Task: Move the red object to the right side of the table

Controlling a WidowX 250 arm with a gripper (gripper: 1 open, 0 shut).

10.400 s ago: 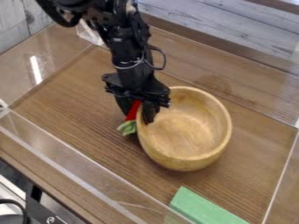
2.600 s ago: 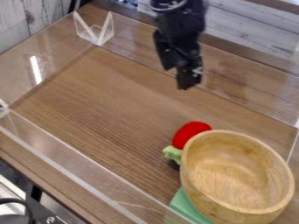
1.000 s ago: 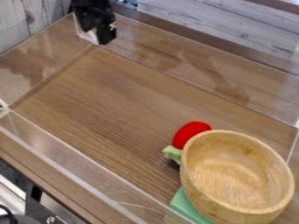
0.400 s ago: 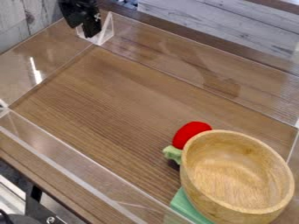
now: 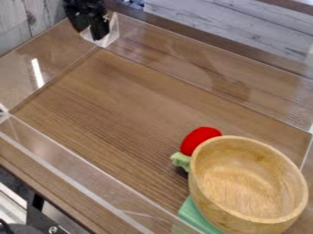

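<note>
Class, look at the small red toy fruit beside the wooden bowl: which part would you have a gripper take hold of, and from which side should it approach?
Grip the round red top of the red object, coming straight down from above. The wooden bowl crowds its lower right side, so place the fingers on the open sides, probably upper right and lower left.

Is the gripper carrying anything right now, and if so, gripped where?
Nothing is held. The gripper is open at the far left corner, well away from the red object, which sits on the table against the wooden bowl.

table: brown wood-grain, clear walls
red object: at 4 o'clock, touching wooden bowl
green block: under bowl, 5 o'clock
</note>
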